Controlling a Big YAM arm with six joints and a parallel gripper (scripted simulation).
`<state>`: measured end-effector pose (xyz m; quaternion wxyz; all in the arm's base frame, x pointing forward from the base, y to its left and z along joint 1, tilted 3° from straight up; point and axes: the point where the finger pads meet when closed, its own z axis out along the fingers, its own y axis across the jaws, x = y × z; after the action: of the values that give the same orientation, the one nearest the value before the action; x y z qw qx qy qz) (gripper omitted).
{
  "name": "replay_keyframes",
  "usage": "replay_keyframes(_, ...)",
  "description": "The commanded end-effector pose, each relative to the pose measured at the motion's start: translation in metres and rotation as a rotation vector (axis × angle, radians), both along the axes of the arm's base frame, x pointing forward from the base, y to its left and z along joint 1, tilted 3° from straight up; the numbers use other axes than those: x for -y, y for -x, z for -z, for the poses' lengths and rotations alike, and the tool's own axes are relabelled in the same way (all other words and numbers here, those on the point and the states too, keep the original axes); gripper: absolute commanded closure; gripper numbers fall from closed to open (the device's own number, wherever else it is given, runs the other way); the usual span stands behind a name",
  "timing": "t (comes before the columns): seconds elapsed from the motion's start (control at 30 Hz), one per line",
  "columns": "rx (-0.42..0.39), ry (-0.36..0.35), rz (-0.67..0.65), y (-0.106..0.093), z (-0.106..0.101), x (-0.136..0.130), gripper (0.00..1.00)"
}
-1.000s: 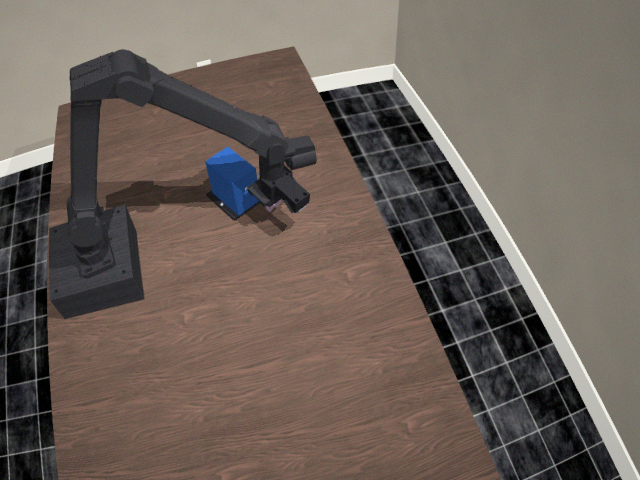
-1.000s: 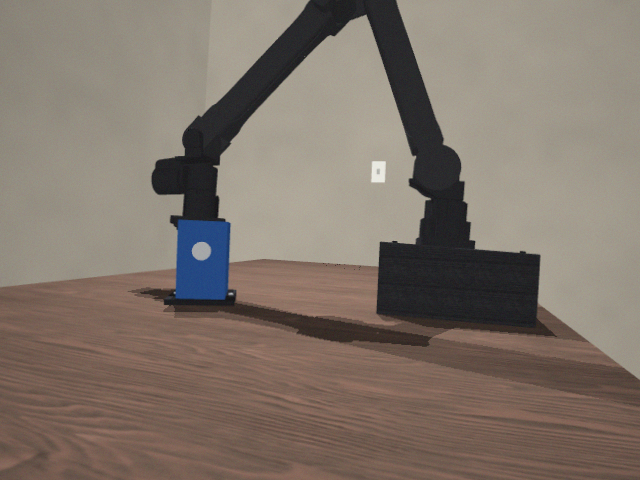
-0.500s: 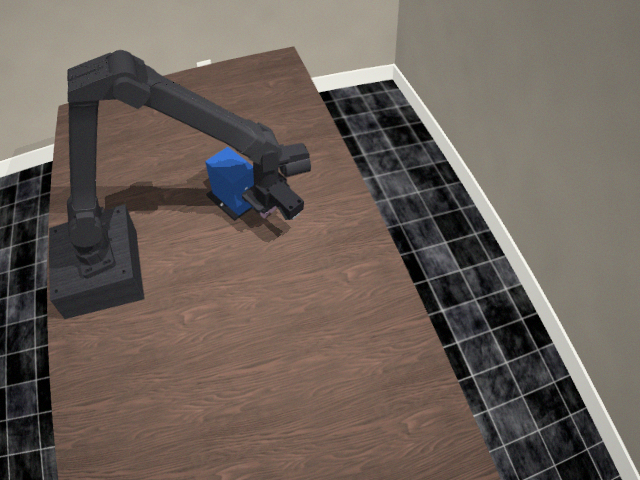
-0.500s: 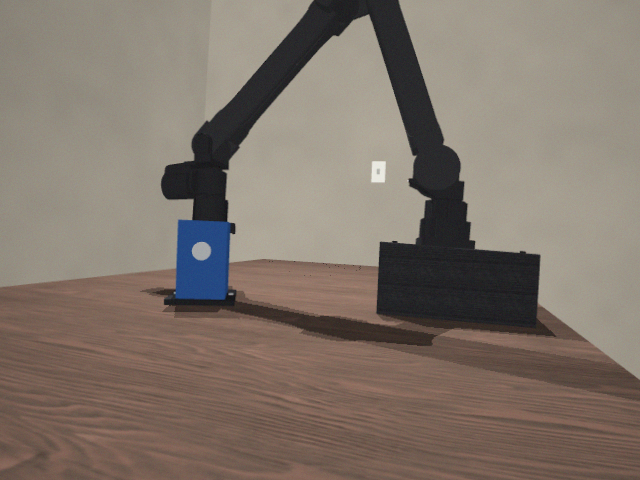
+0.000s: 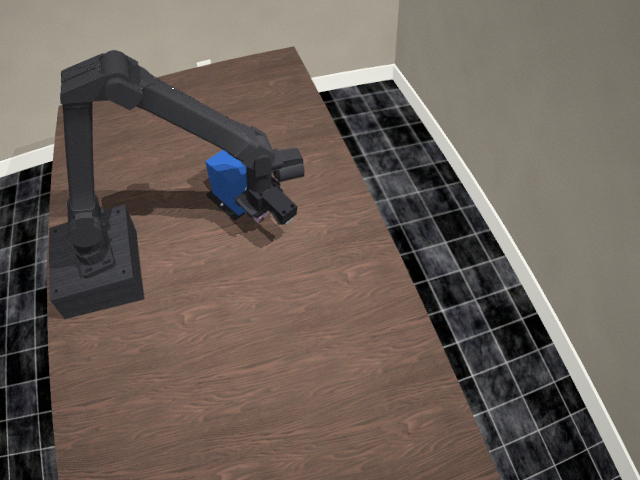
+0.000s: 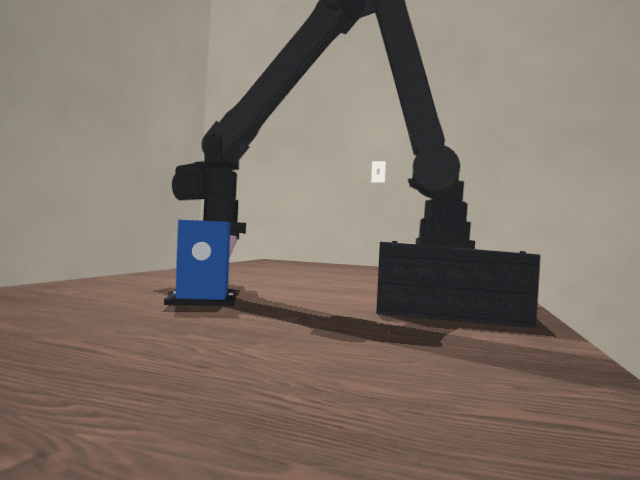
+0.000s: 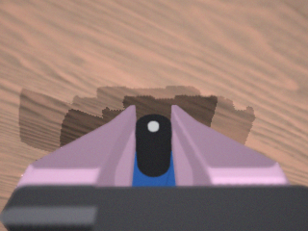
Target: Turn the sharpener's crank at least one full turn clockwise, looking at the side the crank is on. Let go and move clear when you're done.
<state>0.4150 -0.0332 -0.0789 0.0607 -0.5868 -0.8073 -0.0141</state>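
The blue sharpener (image 5: 225, 180) stands on a black base plate on the wooden table; in the exterior view it shows as a blue box (image 6: 202, 259) with a pale round spot on its face. My gripper (image 5: 262, 217) hangs at the sharpener's right side, low and close to the table. In the wrist view my two pink fingers are shut on the black crank handle (image 7: 153, 146), which has a white dot at its tip. A bit of blue sharpener body (image 7: 153, 177) shows under the handle. In the exterior view the box hides the crank; only a pink fingertip (image 6: 233, 245) shows.
The arm's dark base block (image 5: 93, 263) stands at the table's left edge, also seen in the exterior view (image 6: 457, 281). The table's right edge drops to a tiled floor (image 5: 465, 248). Walls stand behind and to the right.
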Motion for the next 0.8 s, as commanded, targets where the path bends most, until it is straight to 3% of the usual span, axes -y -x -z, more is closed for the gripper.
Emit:
replay_keyframes(0.0, 0.025, 0.008, 0.000, 0.003, -0.012, 0.009, 0.85)
replay_keyframes(0.77, 0.011, 0.007, 0.000, 0.025, -0.032, 0.014, 0.85)
